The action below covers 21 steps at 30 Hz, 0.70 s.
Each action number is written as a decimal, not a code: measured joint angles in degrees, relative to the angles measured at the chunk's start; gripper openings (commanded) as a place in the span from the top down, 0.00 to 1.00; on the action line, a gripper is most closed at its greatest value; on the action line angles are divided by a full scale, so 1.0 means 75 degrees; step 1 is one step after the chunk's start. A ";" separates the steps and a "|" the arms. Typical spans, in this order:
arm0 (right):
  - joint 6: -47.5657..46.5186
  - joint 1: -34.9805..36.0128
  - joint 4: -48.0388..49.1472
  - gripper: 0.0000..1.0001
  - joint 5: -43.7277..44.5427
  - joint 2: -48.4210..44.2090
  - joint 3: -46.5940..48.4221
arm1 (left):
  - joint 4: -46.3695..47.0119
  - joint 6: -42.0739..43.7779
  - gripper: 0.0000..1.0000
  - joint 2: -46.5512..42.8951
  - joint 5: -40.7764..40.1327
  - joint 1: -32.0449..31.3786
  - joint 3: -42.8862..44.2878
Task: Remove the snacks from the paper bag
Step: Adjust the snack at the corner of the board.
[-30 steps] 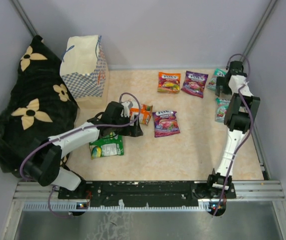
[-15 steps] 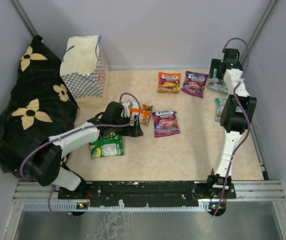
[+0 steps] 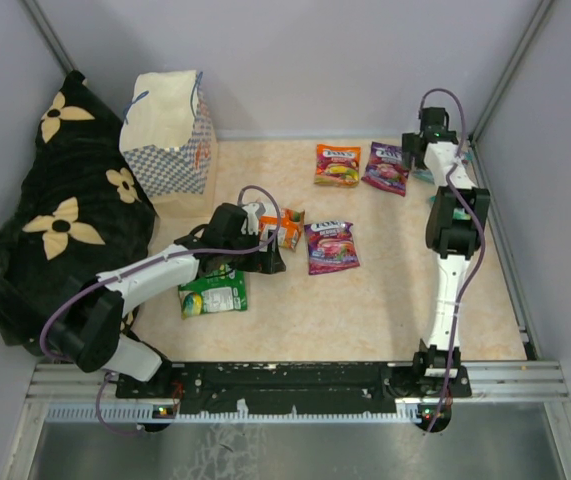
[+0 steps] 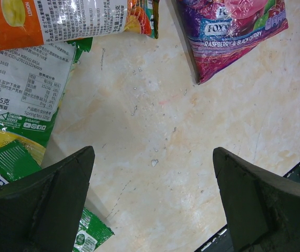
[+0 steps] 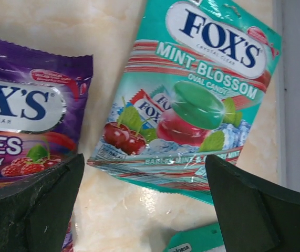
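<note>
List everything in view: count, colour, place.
Bag: one, cream with blue checks, far left.
Cloth: one, black with cream flowers, left edge.
Orange pouches: two, far centre and centre-left.
Purple pouches: two, far right and centre.
Green pouch: at least one, near left.
Teal pouches: two, far right corner.
Table: one, beige.
Left end effector: open, over bare table.
Right end effector: open, above teal pouch.
</note>
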 measured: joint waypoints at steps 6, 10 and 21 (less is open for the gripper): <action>-0.0283 -0.0058 0.0029 0.01 0.0329 0.0000 -0.0044 | 0.0000 -0.0003 0.00 0.0003 0.0000 0.0000 0.0000; -0.0414 -0.0058 0.0047 0.01 0.0428 0.0000 -0.0178 | 0.0000 -0.0003 0.00 0.0003 0.0000 0.0000 -0.0006; -0.0516 -0.0201 0.0277 0.01 0.0536 -0.0154 -0.0804 | 0.0000 -0.0020 0.00 0.0003 0.0000 0.0000 -0.0128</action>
